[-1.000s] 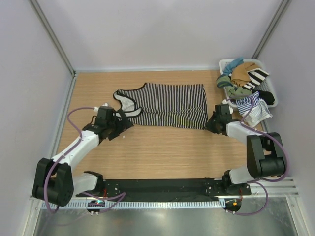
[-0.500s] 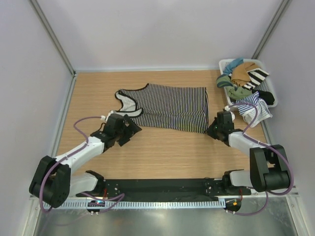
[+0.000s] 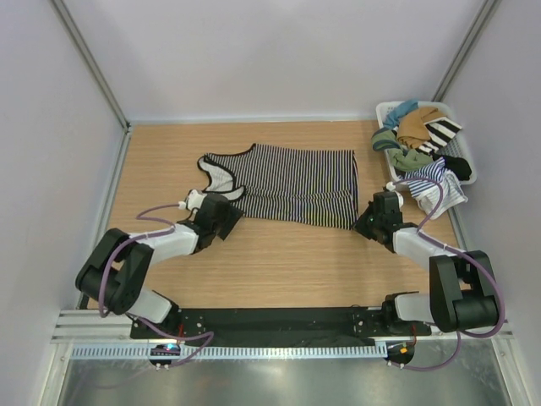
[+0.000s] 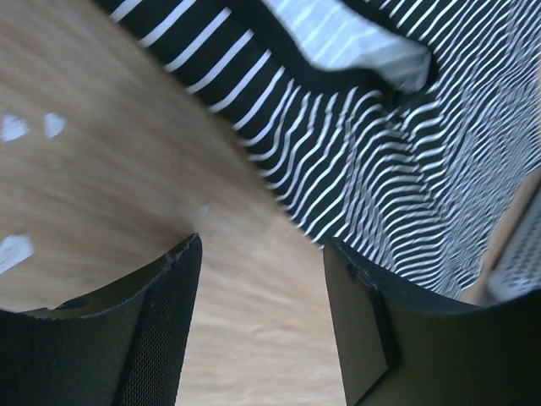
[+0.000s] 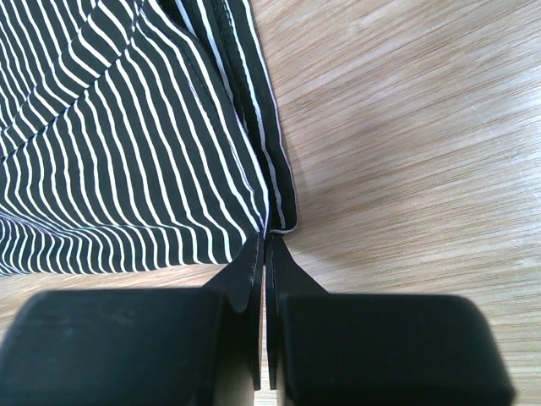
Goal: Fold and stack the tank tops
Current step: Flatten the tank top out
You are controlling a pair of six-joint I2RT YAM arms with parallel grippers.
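Observation:
The black-and-white tank top (image 3: 296,182) lies spread flat across the middle of the table, neckline to the left. My left gripper (image 3: 226,218) sits open at its near-left edge. In the left wrist view only bare wood lies between my left gripper's (image 4: 260,245) fingers, with the striped tank top (image 4: 406,169) just beyond them. My right gripper (image 3: 363,222) is shut on the near-right hem corner. In the right wrist view my right gripper (image 5: 266,237) pinches that corner of the tank top (image 5: 127,152). The blue-and-white tank top (image 3: 429,179) hangs over the basket's near edge.
A white basket (image 3: 385,110) at the back right holds tan, green, teal, black and bold-striped clothes. Grey walls close in the table on the left, back and right. Bare wood lies between the spread top and the arm bases.
My left gripper has slid right up to the tank top's near-left edge and its jaws have narrowed. My right gripper pulled the hem corner slightly nearer, then held still.

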